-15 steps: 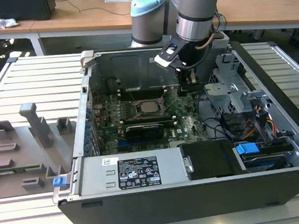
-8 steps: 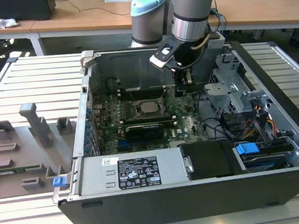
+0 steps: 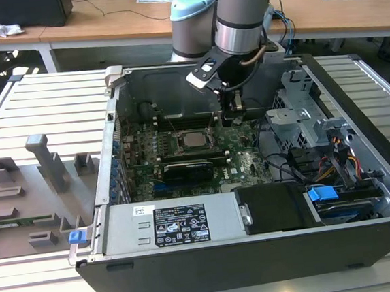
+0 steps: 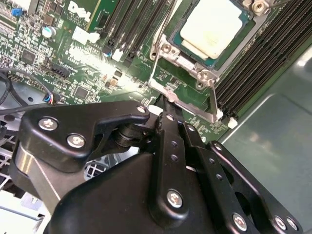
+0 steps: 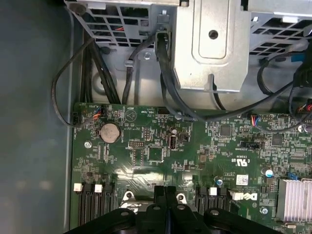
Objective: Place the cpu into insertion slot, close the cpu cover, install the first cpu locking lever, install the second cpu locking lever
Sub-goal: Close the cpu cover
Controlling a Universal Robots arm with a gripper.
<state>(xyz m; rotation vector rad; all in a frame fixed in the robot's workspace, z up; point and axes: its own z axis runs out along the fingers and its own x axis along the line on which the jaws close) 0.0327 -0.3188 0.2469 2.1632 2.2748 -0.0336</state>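
Pincer (image 4: 163,103): black, fingers pressed together with nothing seen between them; tips at a corner of the cover, beside a thin lever. Whether they touch it cannot be told.
Cpu (image 4: 212,27): pale metal top up, lying flat in the open socket on the motherboard (image 4: 73,73).
Cover (image 4: 239,48): raised open beside the chip.
Lever (image 4: 214,100): thin rod along the cover's edge, between it and the memory slots (image 4: 263,68).
Case (image 3: 192,269): open on a slatted counter (image 3: 40,98); the arm hangs over the board.
Power supply (image 3: 168,227): grey box along the near wall.
Exterior view's left: grey holders (image 3: 28,195) on the counter.
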